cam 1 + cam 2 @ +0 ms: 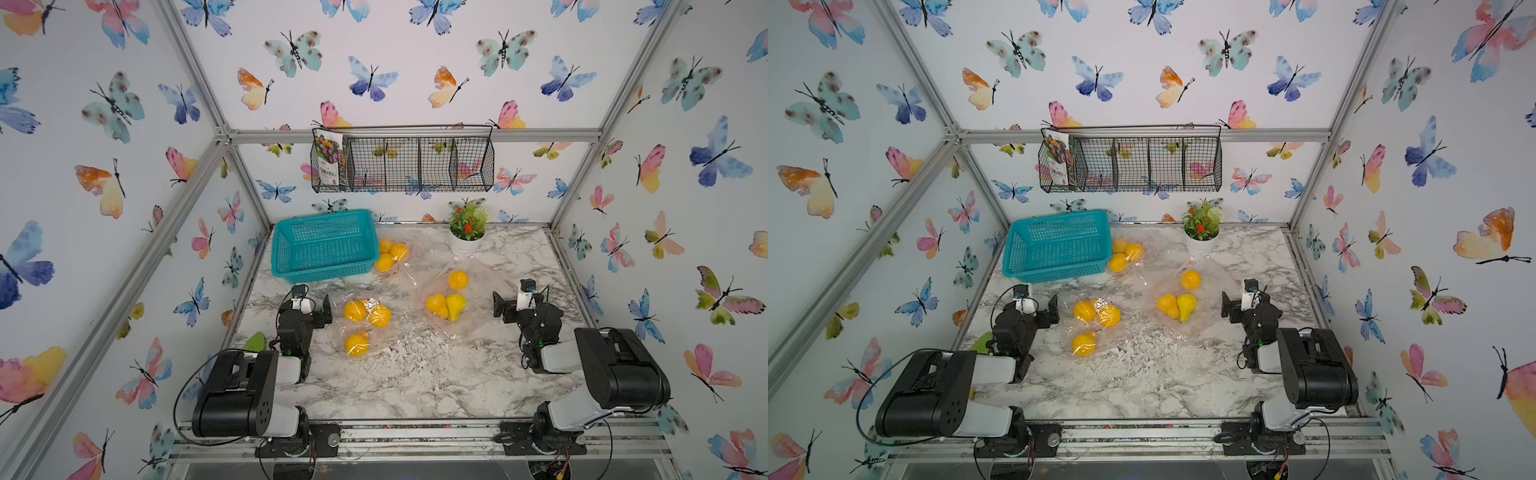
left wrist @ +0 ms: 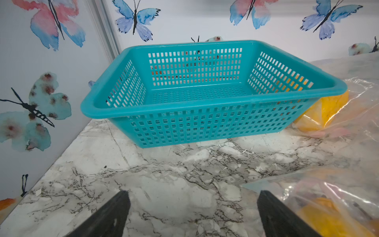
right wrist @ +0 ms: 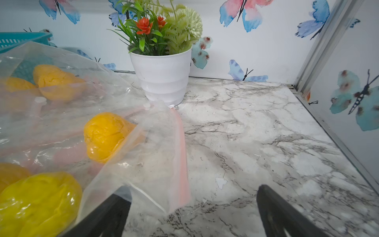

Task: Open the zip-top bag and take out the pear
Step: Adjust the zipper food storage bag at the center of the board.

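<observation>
bag [image 3: 155, 143] — clear glossy plastic | basket [image 2: 205, 127] — smooth plastic | table [image 3: 266, 133]: smooth marble-look

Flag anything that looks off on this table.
The teal basket sits askew: one end seems propped on a bagged pear, lifted off the marble tabletop, whose middle is scuffed white.

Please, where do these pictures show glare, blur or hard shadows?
Right wrist view: white glare streaks on the clear plastic zip-top bag; the right gripper's black fingers, close to the lens, look soft. Left wrist view: the teal plastic mesh basket is sharp. Both top views: even light, only faint shadows on the marble-patterned tabletop.
</observation>
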`<action>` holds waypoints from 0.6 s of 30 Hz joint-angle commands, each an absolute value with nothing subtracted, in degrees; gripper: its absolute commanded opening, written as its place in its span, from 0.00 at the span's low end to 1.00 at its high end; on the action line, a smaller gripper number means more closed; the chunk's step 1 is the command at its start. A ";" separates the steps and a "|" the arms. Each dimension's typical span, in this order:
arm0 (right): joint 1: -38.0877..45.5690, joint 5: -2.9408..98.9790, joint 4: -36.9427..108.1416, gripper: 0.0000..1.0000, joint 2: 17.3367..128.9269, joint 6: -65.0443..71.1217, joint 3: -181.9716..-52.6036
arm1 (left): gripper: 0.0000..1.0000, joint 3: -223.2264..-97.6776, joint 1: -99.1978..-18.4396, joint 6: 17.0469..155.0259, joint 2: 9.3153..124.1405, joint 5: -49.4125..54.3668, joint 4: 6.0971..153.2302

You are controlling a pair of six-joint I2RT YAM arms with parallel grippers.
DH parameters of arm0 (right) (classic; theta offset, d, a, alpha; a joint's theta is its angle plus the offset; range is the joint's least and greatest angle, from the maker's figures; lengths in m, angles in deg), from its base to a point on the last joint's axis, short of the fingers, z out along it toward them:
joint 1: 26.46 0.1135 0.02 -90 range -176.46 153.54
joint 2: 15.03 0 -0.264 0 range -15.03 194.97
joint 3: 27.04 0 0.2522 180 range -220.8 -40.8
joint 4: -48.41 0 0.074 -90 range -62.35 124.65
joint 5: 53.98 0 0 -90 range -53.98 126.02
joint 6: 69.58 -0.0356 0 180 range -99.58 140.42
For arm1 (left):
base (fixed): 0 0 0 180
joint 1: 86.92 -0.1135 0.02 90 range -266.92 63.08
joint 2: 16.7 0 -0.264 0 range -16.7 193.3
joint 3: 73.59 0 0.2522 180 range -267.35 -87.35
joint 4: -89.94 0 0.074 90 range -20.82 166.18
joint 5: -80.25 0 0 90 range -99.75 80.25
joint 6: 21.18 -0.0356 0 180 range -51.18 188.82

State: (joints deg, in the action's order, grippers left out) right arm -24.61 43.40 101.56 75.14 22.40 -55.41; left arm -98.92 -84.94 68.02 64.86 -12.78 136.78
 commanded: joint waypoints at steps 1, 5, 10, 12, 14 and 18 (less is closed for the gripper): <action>-24.57 43.11 102.41 0.99 75.58 21.92 -56.08 | 0.99 -99.52 -85.10 68.46 64.33 -12.25 137.63; -24.79 38.41 101.15 0.99 75.50 20.02 -56.64 | 0.99 -99.54 -85.08 68.47 64.32 -12.28 137.62; -24.74 38.64 101.36 0.99 75.85 20.11 -56.75 | 0.99 -99.56 -85.08 68.48 64.33 -12.26 137.66; -24.79 38.70 101.56 0.99 75.85 20.16 -56.67 | 0.99 -99.52 -85.07 68.53 64.33 -12.21 137.62; -24.79 38.74 101.66 0.99 75.76 20.20 -56.60 | 0.99 -99.61 -85.29 68.81 64.33 -12.18 137.61; -24.79 38.62 101.66 0.99 75.76 20.17 -56.55 | 0.99 -99.65 -85.29 68.73 64.41 -12.22 137.61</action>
State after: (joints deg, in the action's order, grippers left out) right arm -24.64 39.42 101.13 75.14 20.85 -55.65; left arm -98.92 -84.98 68.22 64.86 -12.80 136.78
